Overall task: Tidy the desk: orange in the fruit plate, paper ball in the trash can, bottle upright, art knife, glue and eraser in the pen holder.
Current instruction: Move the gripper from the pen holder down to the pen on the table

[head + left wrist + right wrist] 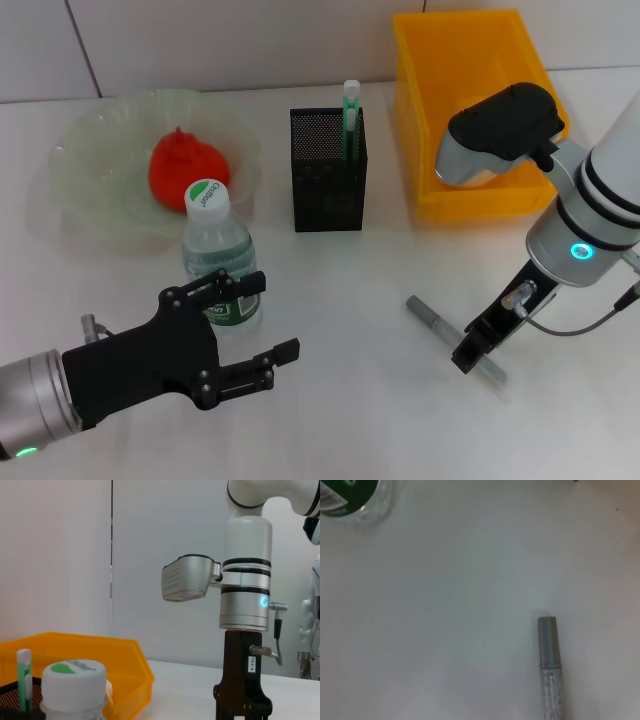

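Note:
The orange (183, 168) lies in the fruit plate (80, 140) at the back left. In front of the plate the bottle (216, 255) stands upright, its white cap (74, 678) close to the left wrist camera. My left gripper (275, 316) is open just in front of the bottle, one finger against its lower part. A grey pen-shaped stick (428, 314) with a silver cap (548, 642) lies flat at the front right; whether it is the art knife or the glue is unclear. My right gripper (468, 360) points down over its middle. Paper ball and eraser are out of view.
The pen holder (328, 172) stands at the back centre with a green-and-white stick (351, 118) upright in it. The trash can (470, 75) sits at the back right, partly hidden by my right arm (585, 215). Bare white table lies between the two grippers.

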`<action>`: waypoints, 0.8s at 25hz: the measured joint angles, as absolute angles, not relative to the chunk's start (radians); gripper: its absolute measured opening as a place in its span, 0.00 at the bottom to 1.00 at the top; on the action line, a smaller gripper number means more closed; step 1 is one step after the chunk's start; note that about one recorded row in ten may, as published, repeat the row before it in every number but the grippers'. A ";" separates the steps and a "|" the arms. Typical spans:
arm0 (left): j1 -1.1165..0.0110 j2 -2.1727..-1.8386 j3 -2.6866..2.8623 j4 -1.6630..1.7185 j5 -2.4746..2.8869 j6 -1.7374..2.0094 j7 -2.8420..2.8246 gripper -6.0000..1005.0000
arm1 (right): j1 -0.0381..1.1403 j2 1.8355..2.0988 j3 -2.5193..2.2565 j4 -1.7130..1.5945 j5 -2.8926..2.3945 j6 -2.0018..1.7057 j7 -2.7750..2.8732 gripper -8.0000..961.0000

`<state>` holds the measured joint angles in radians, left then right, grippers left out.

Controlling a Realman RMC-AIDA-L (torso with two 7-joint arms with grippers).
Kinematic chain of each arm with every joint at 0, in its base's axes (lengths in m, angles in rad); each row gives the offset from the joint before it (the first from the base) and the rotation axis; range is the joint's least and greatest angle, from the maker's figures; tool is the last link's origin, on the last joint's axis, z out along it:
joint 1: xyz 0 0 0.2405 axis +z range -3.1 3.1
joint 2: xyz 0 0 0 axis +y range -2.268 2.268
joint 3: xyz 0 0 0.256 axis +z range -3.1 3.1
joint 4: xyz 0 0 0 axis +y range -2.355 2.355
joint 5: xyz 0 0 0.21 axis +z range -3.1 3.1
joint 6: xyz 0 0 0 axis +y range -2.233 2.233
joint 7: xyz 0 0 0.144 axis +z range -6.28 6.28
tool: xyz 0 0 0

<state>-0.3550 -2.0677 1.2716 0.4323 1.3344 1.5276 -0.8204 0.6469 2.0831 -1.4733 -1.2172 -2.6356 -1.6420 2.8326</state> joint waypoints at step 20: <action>-0.355 -2.068 1.273 0.435 1.345 1.533 -0.825 0.79 | 0.649 2.083 -1.519 -1.206 -2.652 -1.624 2.845 0.52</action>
